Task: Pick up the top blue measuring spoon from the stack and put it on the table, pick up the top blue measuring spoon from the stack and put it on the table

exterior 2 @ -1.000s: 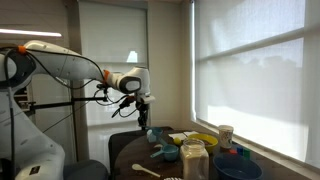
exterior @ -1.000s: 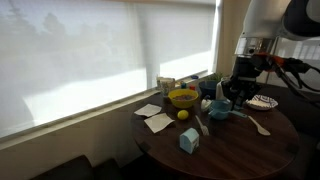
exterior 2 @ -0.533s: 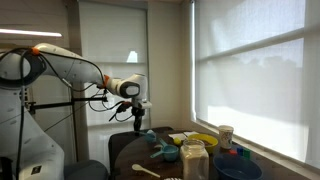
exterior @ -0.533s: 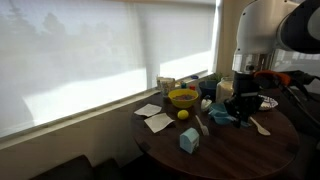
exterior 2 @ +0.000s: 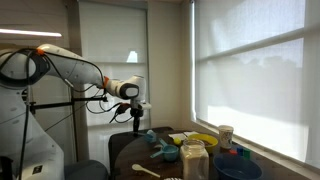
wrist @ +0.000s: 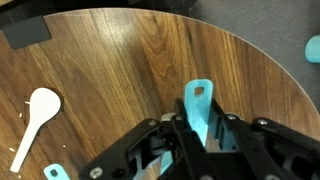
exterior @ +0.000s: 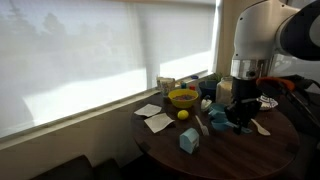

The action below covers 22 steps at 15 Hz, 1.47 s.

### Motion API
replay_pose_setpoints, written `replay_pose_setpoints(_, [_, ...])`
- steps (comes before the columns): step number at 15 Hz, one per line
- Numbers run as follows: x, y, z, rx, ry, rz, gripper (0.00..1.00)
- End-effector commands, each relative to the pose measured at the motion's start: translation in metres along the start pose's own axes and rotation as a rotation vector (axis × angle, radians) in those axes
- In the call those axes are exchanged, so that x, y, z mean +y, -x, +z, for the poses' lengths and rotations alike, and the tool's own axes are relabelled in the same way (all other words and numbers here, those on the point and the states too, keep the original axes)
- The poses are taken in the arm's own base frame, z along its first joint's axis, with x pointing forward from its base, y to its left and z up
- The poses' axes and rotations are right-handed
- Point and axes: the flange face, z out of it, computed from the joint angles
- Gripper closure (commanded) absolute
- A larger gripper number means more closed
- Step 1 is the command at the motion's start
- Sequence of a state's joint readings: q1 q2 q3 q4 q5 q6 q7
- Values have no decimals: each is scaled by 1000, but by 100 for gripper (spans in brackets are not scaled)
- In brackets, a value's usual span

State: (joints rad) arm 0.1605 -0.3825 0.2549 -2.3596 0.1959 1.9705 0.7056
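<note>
The hand (wrist: 200, 130) pinches the blue measuring spoon (wrist: 199, 98) between its fingers, over the table (wrist: 120, 60).

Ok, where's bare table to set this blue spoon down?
Bare wood on the table lies ahead of the gripper holding the blue spoon, between the white spoon and the rounded edge. Crowded around the yellow bowl.
</note>
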Motion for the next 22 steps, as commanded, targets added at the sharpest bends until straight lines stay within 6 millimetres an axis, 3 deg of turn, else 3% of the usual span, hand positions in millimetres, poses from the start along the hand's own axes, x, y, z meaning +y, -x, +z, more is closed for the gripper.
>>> replay_pose_setpoints(1, [-15,13,20,-8,17,-85,94])
replay_pose_setpoints(5, [-23,25,39,-45,27,-157,94])
replay_pose_setpoints(10, [-25,26,54,-43,32,-217,94])
replay_pose_setpoints(11, [-24,26,57,-41,39,-232,89])
replay_pose_setpoints(12, [-24,26,59,-46,40,-240,79])
replay_pose_setpoints(14, [-22,27,61,-51,48,-249,48])
replay_pose_setpoints(20, [-5,29,35,-26,69,-220,8])
replay_pose_setpoints(22, [6,27,20,-6,76,-192,0])
